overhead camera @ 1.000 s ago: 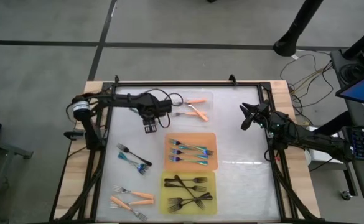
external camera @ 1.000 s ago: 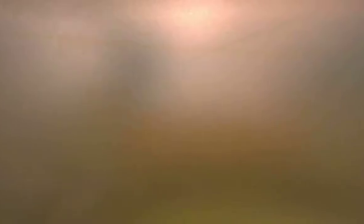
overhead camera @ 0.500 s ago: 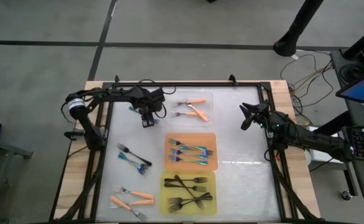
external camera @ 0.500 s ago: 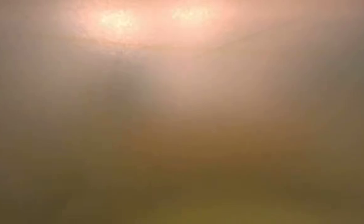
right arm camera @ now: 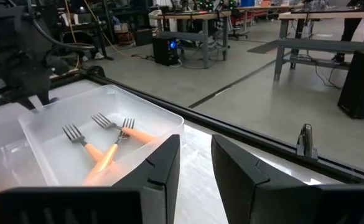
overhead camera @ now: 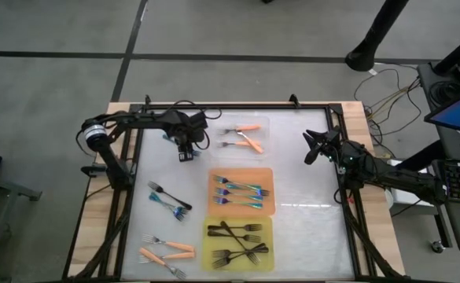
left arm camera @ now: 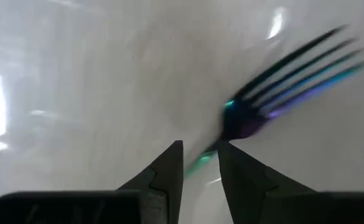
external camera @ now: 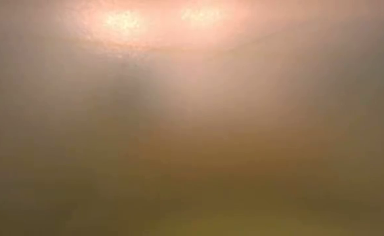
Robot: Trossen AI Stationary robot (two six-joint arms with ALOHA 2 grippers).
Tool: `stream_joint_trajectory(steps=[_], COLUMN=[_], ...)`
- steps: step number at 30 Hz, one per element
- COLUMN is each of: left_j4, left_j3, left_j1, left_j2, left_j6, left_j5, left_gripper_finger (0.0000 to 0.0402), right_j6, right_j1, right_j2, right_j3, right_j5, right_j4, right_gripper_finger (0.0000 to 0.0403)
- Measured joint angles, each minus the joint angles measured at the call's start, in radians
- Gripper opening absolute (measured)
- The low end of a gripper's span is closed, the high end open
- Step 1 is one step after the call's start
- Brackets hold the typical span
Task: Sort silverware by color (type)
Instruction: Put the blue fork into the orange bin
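Observation:
My left gripper (overhead camera: 184, 155) hangs over the table's far left, left of the clear tray (overhead camera: 263, 124), open over a teal fork (left arm camera: 275, 87). The clear tray holds orange forks (overhead camera: 247, 142). Teal forks (overhead camera: 237, 194) lie in the orange tray (overhead camera: 269, 174). Black forks (overhead camera: 237, 244) lie in the yellow tray (overhead camera: 211, 263). Loose black and teal forks (overhead camera: 169, 201) and orange forks (overhead camera: 167, 250) lie flat at the near left. My right gripper (overhead camera: 314, 148) waits open at the right edge. My left gripper has the teal fork's handle (left arm camera: 200, 163) beneath its two fingers, which point down from above. The handle slants across the narrow gap, and the tines (left arm camera: 306, 68) stick out to one side. The fork lies on the table.
The three trays fill the table's middle, from the far side to the near side. The black frame rail (overhead camera: 214, 107) runs along the far edge and down both sides. Bare white table lies between the trays and my right gripper. The low view shows only a blur.
My left gripper has gone toward the table's far left corner, away from the orange tray. It has kept still over the last half second.

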Motion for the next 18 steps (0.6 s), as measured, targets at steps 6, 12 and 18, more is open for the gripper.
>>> stream_joint_trajectory(steps=[6,12,18], left_j4=[-0.001,-0.03,0.018], left_j3=[-0.005,-0.062,-0.177], left_j1=[-0.001,-0.007,-0.049], left_j2=[-0.077,-0.167,-0.287], left_j6=[-0.065,-0.171,-0.223], left_j5=[0.154,0.265,0.307], left_gripper_finger=[0.0078,0.0078,0.0078], right_j6=[0.0,0.0,0.0], right_j1=[0.0,0.0,0.0], right_j2=[0.0,0.0,0.0], right_j3=[0.0,0.0,0.0], right_j5=[0.0,0.0,0.0], right_j4=[0.0,0.0,0.0], right_gripper_finger=[0.0084,0.0084,0.0084])
